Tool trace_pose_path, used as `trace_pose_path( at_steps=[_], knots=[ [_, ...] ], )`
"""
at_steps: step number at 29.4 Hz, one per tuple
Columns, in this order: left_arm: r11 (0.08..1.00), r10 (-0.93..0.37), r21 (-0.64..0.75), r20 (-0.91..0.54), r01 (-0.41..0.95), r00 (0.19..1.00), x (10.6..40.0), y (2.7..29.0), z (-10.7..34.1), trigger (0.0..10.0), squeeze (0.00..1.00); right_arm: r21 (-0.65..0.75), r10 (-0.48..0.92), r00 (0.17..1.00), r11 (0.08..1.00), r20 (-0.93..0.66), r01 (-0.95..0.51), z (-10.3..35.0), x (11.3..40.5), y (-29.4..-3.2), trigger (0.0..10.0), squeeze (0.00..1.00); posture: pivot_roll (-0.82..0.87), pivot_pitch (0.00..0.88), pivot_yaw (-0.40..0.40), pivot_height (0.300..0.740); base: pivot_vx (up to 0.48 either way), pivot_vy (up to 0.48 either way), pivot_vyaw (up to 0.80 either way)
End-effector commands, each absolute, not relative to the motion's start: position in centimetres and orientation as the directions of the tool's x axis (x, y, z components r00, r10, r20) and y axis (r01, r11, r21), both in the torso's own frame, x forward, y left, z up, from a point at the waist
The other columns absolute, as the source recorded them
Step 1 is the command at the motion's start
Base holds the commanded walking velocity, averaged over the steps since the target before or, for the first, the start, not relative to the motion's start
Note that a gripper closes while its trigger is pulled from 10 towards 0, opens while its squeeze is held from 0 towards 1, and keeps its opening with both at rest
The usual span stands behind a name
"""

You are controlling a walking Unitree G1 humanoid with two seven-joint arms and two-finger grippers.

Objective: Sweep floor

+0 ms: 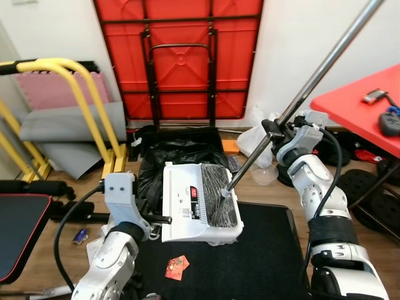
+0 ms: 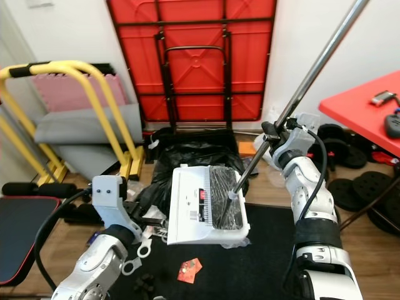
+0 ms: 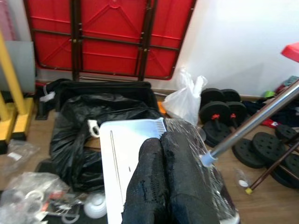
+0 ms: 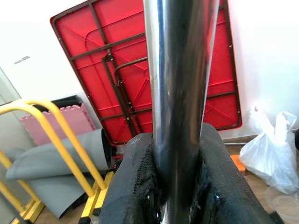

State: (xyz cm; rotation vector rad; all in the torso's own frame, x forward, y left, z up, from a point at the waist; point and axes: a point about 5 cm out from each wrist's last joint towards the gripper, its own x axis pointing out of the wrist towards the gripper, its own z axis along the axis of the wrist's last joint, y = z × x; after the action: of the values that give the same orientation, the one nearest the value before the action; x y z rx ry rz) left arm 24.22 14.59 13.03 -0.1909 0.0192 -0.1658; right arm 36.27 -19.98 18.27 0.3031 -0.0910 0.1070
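Note:
A white dustpan (image 1: pixel 181 212) rests tilted on a black floor mat (image 1: pixel 269 250), its back edge over an open black rubbish bag (image 1: pixel 181 153). My left gripper (image 1: pixel 159 219) is shut on nothing, beside the dustpan's left side; the left wrist view has its fingertips (image 3: pixel 161 144) pressed together over the white pan (image 3: pixel 119 154). The broom's black bristle head (image 1: pixel 219 197) rests on the pan. Its steel pole (image 1: pixel 312 81) slants up to the right, and my right gripper (image 1: pixel 275 132) is shut around that pole (image 4: pixel 180 93). Red scraps (image 1: pixel 177 267) lie on the mat below the pan.
A folded red table (image 1: pixel 181 56) leans on the back wall. A red table (image 1: pixel 369 112) stands at the right with weight plates (image 2: pixel 369 187) beneath. A yellow frame (image 1: pixel 81 100) and a black bench (image 1: pixel 19 231) are on the left. A white plastic bag (image 1: pixel 256 140) sits by the wall.

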Motion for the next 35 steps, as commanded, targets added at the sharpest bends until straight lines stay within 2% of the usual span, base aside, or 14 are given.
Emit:
trace_pose_path(
  at_steps=[1, 10, 21, 28, 35],
  knots=[
    [0.969, -0.171, -0.186, -0.020, 0.164, 0.985, 24.2, 14.6, 12.7, 10.0, 0.00, 0.300, 0.093, 0.977, 0.942, 0.193, -0.149, 20.3, 36.3, -20.0, 10.0, 0.00, -0.10, 0.000, -0.032, 0.710, 0.000, 0.000, 0.00],
    [0.971, -0.177, -0.164, -0.012, 0.173, 0.984, 24.2, 14.6, 12.8, 10.0, 0.00, 0.328, 0.067, 0.982, 0.937, 0.177, -0.123, 19.7, 36.2, -20.2, 10.0, 0.00, -0.10, 0.000, -0.031, 0.740, 0.000, 0.000, 0.00],
    [0.982, -0.155, -0.106, 0.005, 0.154, 0.988, 24.3, 15.1, 13.1, 10.0, 0.00, 0.314, 0.103, 0.985, 0.938, 0.139, -0.143, 18.1, 35.6, -19.1, 10.0, 0.00, -0.10, 0.000, -0.029, 0.740, 0.000, 0.000, 0.00],
    [0.992, -0.109, -0.070, 0.003, 0.109, 0.994, 24.2, 16.1, 12.9, 10.0, 0.00, 0.299, 0.101, 0.988, 0.945, 0.119, -0.132, 17.6, 35.1, -19.4, 10.0, 0.00, -0.11, 0.000, -0.025, 0.740, 0.000, 0.000, 0.00],
    [0.996, -0.080, -0.045, -0.004, 0.080, 0.997, 24.0, 16.6, 12.6, 10.0, 0.00, 0.303, 0.037, 0.996, 0.951, 0.075, -0.058, 16.8, 34.9, -19.9, 10.0, 0.00, -0.11, 0.000, -0.022, 0.740, 0.000, 0.000, 0.00]
  ],
)
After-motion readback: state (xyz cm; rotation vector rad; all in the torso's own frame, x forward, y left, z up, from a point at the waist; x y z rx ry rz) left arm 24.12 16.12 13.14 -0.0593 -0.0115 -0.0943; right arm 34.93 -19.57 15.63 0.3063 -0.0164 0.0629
